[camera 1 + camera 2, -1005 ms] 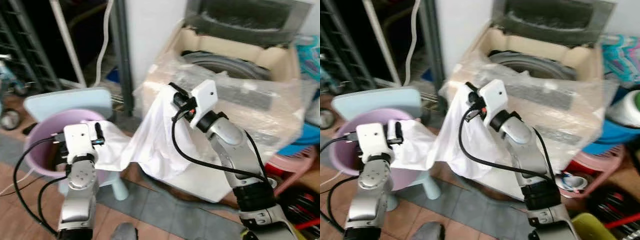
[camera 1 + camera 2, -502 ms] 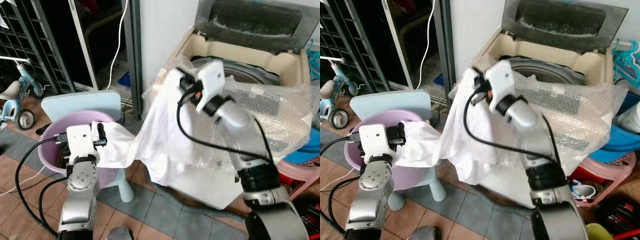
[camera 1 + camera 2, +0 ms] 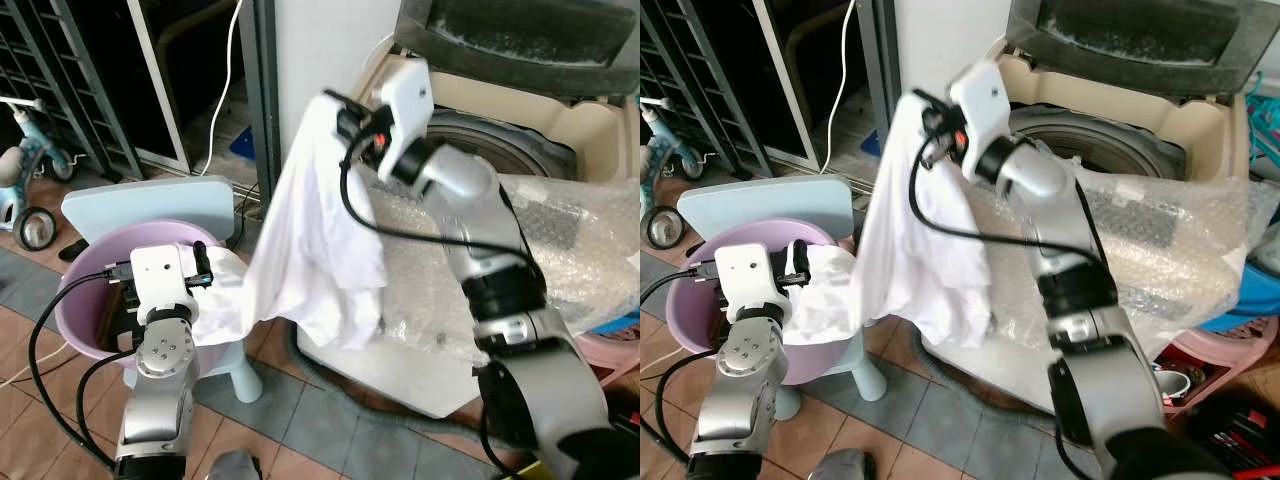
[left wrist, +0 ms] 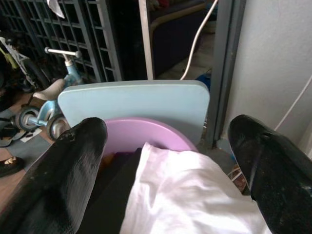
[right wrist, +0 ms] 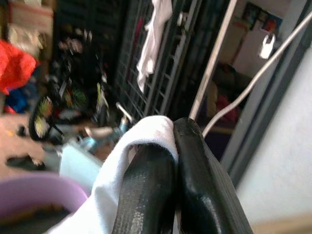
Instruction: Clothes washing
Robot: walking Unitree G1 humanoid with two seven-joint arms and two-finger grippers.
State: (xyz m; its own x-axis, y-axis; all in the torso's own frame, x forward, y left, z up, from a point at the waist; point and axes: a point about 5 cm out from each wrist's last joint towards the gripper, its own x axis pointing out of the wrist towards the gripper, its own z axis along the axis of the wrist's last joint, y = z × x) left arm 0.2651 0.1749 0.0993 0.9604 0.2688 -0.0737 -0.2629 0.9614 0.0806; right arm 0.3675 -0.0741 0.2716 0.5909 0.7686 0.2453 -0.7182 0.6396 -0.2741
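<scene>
A white garment (image 3: 310,250) hangs from my right gripper (image 3: 338,108), which is shut on its top edge, raised beside the open top-loading washing machine (image 3: 520,150). The cloth's lower end trails into the purple basin (image 3: 85,310) on a pale blue stool. In the right wrist view the two black fingers (image 5: 161,195) pinch the white fabric (image 5: 117,190). My left gripper (image 4: 168,165) is open over the basin (image 4: 141,134), with the white garment (image 4: 195,200) lying between its fingers (image 4: 53,185) untouched.
Bubble wrap (image 3: 560,250) drapes over the washer's front. A dark metal gate (image 3: 60,90) and a child's tricycle (image 3: 20,190) stand at the left. A white cable (image 3: 225,80) hangs beside a grey post. A pink basket (image 3: 1200,360) sits low at the right on the tiled floor.
My right gripper has lifted the white garment higher, pulling more cloth out of the basin. The left arm has stayed over the basin.
</scene>
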